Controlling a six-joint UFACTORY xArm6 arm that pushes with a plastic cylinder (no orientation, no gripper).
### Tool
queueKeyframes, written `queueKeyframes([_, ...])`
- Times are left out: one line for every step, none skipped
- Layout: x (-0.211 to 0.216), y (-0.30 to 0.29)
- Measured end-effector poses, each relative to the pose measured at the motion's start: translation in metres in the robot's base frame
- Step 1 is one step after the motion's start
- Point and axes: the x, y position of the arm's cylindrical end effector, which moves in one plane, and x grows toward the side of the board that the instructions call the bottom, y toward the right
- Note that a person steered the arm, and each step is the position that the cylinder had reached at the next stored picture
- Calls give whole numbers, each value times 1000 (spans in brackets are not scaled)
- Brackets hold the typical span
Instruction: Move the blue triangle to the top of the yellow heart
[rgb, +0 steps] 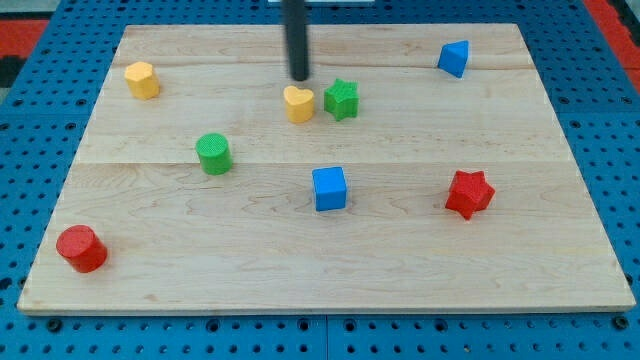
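My tip (300, 76) rests on the wooden board (520, 270), just beyond the yellow heart (298, 103), near it but seemingly not touching. It is a bare rod, with no fingers to open or close. The blue triangle (454, 57) sits far off to the right, near the board's far right corner, well apart from the heart. A green star (341, 99) lies just right of the heart. Elsewhere lie a yellow block (142, 80), perhaps hexagonal, a green cylinder (213, 154), a blue cube (329, 189), a red star (469, 194) and a red cylinder (81, 248).
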Motion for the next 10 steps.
queueKeyframes([21, 75])
queueKeyframes([43, 30])
queueKeyframes([43, 10])
queueKeyframes([33, 72])
queueKeyframes([31, 184])
queueKeyframes([1, 246])
queueKeyframes([-56, 223])
queueKeyframes([-35, 172])
queueKeyframes([-17, 171])
queueKeyframes([-20, 177])
